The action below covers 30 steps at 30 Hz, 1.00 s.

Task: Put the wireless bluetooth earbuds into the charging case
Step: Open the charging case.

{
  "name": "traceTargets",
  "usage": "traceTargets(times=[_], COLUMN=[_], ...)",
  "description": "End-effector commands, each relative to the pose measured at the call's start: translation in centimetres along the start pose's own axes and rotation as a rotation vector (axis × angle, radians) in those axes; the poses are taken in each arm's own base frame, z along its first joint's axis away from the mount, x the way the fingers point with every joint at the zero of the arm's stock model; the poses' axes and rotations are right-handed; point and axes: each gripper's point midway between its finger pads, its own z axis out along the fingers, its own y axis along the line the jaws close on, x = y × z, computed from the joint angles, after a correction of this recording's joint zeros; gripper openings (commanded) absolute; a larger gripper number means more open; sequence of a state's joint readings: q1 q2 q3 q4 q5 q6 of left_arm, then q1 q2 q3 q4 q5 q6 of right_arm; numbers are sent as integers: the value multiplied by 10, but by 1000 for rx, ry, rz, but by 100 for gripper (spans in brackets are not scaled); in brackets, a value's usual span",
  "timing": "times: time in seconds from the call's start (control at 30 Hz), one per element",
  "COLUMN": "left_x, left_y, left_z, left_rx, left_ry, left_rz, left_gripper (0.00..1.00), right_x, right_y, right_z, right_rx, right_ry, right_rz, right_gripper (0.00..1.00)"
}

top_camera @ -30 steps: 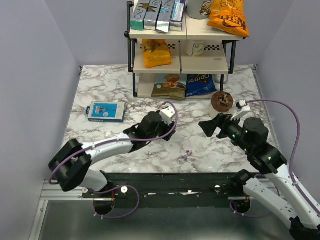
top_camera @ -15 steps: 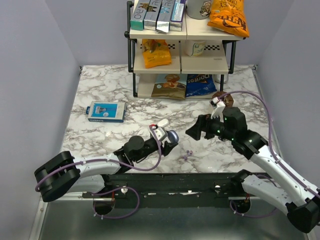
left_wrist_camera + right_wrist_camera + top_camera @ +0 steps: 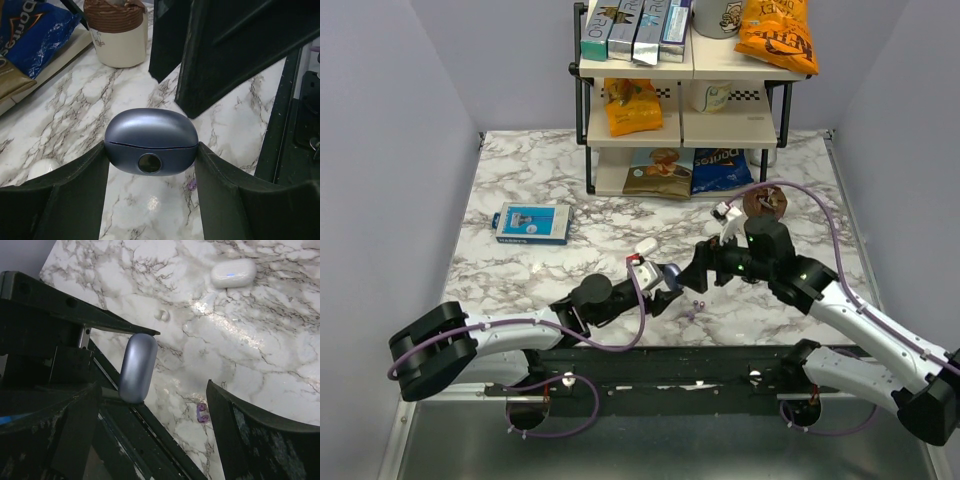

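A: Both arms have swung inward, meeting near the marble table's front edge. Holding anything?

B: Yes, the left gripper clamps the closed charging case. The purple earbuds lie loose just beside it. The right gripper gapes wide, empty. Nothing is inserted yet.

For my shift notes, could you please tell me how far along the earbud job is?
Done: the left hand grips the charging case. In hand: the open right hand hovers beside it. Left: its lid is shut, and both earbuds lie on the table.
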<state>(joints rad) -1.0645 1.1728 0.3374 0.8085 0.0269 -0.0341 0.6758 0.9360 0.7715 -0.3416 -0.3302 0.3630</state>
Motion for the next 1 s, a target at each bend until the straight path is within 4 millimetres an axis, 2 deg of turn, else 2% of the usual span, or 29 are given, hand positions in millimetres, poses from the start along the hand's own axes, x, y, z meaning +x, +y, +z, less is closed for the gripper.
traceTargets(times=[0.0,0.4,0.97], left_x=[-23,-20,-22], left_y=[-11,-22,-11], left_z=[4,-3,-15], left_rx=[40,55,-9], left_ry=[-50,-50,-72], left_rz=[55,84,80], left_gripper=[0,0,0], right_x=[-5,-3,-6], right_y=[13,1,-9], right_z=[8,13,4], right_rx=[-37,44,113], right_ry=[19,27,-3], right_rz=[-61,-40,-20], right_gripper=[91,90,89])
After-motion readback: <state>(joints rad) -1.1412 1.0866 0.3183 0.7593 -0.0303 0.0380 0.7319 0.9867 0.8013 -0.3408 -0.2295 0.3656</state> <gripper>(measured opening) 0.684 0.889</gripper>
